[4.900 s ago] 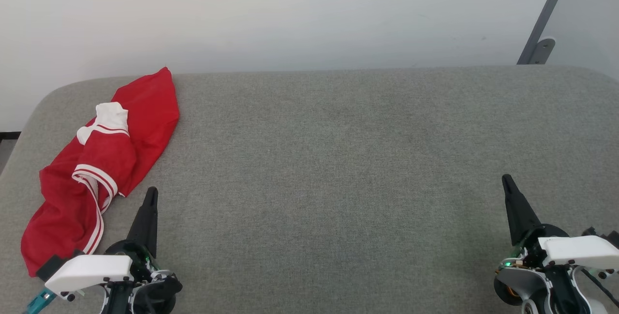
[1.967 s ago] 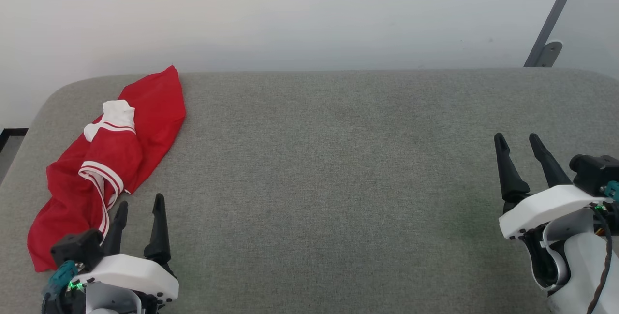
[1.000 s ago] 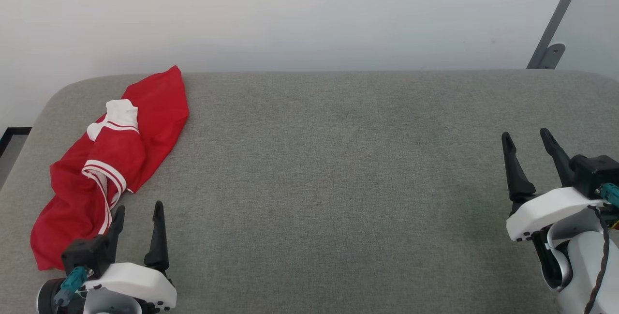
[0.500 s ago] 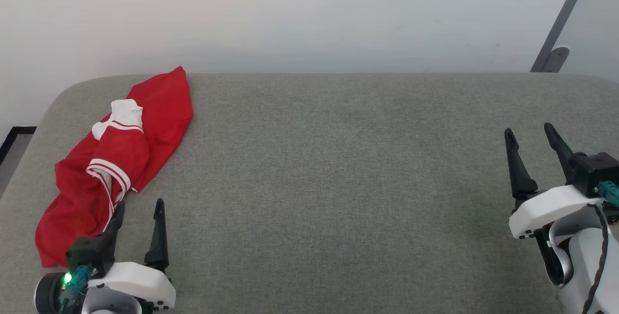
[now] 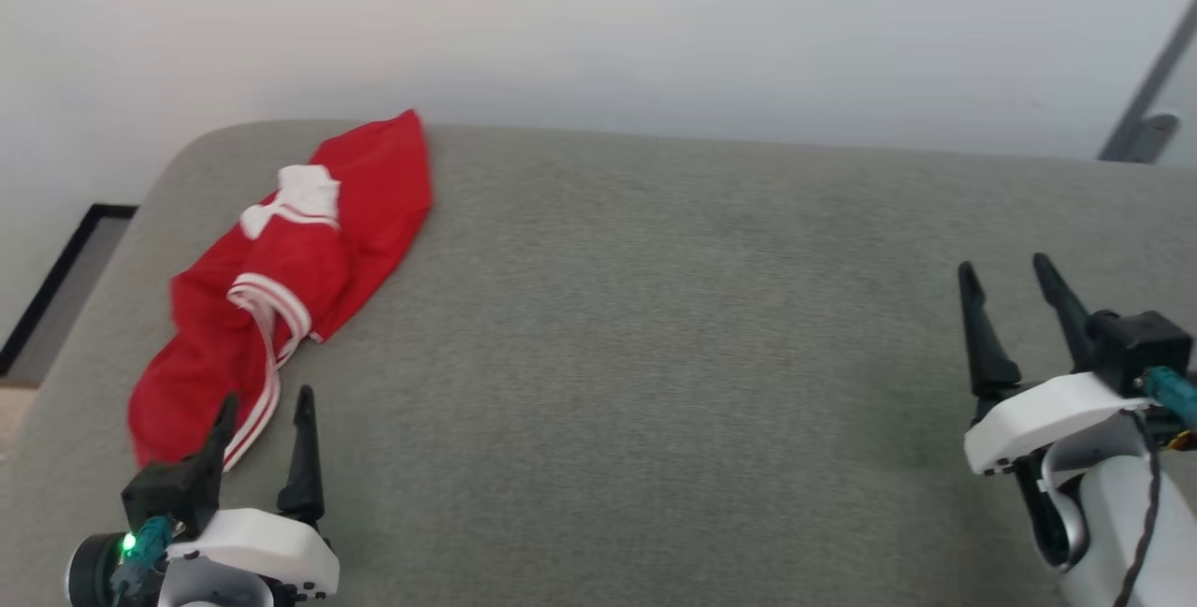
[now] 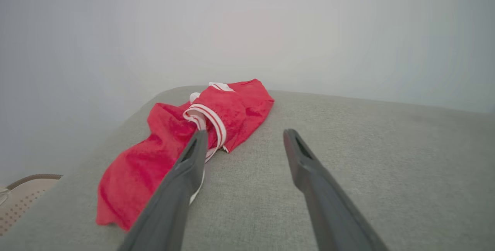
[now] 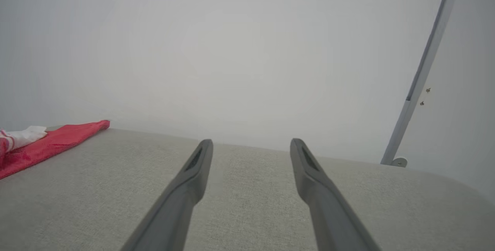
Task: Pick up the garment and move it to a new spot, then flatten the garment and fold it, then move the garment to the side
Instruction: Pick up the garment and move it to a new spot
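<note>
Garment [image 5: 281, 289] is lying bunched at the cushion's [image 5: 655, 354] left end, left hand [image 5: 264, 397] hovering spread beside it. Right hand [image 5: 1002, 263] is hovering spread far right, before a post [image 5: 1143, 132].

A grey, fabric-covered cushion [image 5: 673, 354] with rounded corners stretches wide across the head view. On its left end lies the red garment [image 5: 369, 200], crumpled into a long heap that runs from the back edge slantwise toward the front left. A white patch sits near its far end; white-and-red striped trim crosses its middle.
</note>
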Robot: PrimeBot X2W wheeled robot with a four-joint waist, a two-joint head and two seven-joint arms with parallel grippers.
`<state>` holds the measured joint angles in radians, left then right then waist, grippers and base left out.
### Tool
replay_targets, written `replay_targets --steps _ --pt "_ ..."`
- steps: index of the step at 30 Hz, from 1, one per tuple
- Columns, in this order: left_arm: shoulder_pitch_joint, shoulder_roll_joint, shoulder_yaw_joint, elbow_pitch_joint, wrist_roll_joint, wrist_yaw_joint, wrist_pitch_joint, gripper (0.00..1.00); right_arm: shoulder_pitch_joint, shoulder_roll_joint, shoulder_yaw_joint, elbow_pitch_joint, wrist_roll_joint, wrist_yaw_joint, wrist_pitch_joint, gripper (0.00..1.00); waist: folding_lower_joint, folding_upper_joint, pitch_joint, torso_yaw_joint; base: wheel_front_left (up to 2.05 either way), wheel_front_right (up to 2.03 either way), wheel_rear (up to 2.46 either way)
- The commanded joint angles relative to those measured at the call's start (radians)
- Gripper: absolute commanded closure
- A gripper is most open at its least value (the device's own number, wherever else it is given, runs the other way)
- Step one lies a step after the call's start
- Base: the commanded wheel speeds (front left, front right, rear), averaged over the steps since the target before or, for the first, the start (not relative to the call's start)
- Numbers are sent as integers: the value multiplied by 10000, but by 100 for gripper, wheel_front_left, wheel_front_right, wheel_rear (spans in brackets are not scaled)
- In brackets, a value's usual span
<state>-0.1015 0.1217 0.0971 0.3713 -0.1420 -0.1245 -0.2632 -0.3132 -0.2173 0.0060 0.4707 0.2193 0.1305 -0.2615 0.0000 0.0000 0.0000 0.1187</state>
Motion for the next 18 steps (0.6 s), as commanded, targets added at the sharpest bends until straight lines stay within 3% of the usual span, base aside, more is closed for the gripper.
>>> replay_targets --steps 1,18 --pt "78 -55 117 -71 -67 -35 -23 0 146 114 132 -14 134 5 -49 0 0 0 41 434 0 0 0" --pt "933 -523 1070 -524 -67 78 -22 0 198 770 2099 213 838 5 -49 0 0 0 -298 3297 0 0 0"
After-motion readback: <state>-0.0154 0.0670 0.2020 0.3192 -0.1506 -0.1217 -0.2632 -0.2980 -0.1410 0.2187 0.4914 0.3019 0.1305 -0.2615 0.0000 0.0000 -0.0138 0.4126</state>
